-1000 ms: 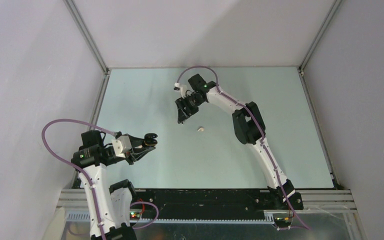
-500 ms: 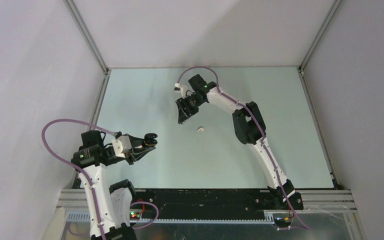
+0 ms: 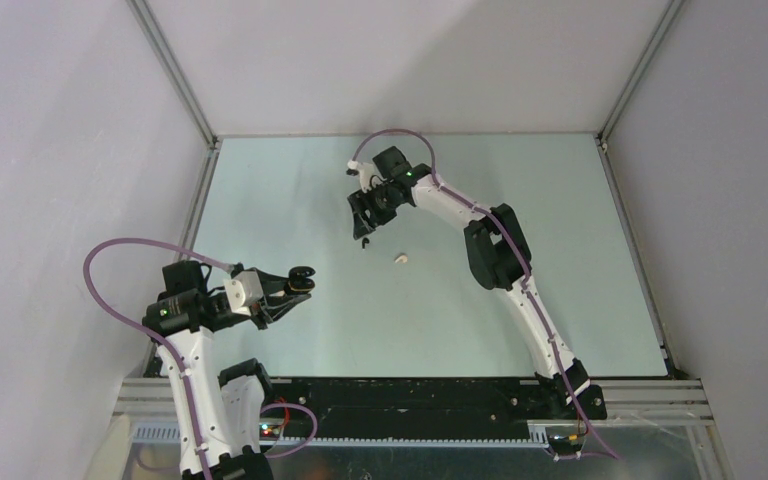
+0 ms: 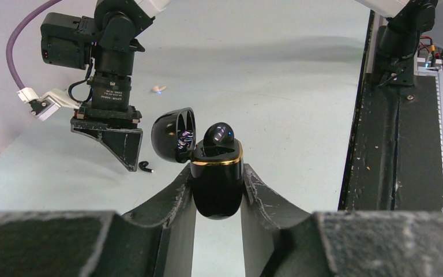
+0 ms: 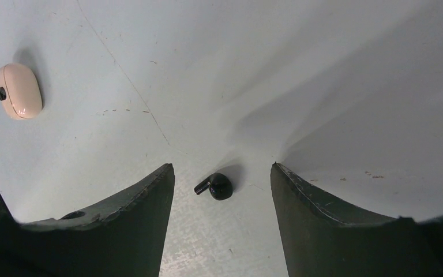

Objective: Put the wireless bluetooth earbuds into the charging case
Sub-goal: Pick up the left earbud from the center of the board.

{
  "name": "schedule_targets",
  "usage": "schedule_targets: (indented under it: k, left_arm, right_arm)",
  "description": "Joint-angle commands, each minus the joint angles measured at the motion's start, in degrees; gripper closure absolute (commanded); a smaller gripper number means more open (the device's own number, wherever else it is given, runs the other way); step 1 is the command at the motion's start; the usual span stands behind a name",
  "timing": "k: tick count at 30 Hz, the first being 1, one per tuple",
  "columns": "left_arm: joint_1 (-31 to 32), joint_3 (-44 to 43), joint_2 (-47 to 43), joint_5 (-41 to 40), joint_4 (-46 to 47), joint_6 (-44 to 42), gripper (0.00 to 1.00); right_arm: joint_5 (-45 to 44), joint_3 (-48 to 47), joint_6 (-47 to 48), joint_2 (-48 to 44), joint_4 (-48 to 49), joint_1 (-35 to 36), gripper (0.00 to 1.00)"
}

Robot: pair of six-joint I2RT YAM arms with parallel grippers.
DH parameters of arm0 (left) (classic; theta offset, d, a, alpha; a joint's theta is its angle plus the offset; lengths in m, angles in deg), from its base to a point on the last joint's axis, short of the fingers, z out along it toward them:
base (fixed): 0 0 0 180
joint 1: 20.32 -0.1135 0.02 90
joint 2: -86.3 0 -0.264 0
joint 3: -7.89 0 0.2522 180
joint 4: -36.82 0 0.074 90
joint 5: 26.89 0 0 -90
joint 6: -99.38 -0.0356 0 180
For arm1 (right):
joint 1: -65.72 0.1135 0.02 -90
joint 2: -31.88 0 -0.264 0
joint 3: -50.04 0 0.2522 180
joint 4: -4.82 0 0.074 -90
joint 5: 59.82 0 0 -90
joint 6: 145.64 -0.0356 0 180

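A: What does the left claw point(image 4: 217, 173) have?

B: It is clamped tight on the black charging case point(image 4: 216, 193), one finger on each flank, and holds it off the table point(image 3: 290, 190) over the near left part. The case stands upright with its lid point(image 4: 174, 135) swung open to one side. A rounded black bud point(image 4: 219, 134) sits in its top.

A: And the right claw point(image 5: 220, 167)?

B: Its fingers stand apart and grip nothing. It points down over the far middle of the table. The loose black earbud point(image 5: 219, 186) lies on the table in the gap between the two fingers and touches neither. I cannot tell whether the fingertips reach the table.

A: Anything else close by?

B: A beige earbud lies on the table near the black one. In the overhead view it is a little nearer the arm bases and to the right of the claw, apart from both.

A: How much room is there?

B: The two claws are well apart. The black earbud and the beige one lie well in from every edge of the table. White walls point(image 3: 80, 150) close the left, far and right sides. A black rail point(image 3: 410, 395) runs along the near edge by the arm bases.
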Motion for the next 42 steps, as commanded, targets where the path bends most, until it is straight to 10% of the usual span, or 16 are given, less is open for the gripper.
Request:
schedule_targets:
  k: [1, 42]
  left_arm:
    - [-0.4, -2.2, -0.3, 0.9, 0.6, -1.4, 1.0]
    - [-0.7, -2.0, -1.3, 0.9, 0.6, -1.4, 1.0]
  right_arm:
    - [-1.5, -1.1, 0.4, 0.6, -2.2, 0.9, 0.33]
    - [1.3, 2.5, 1.4, -0.3, -3.8, 0.8, 0.64]
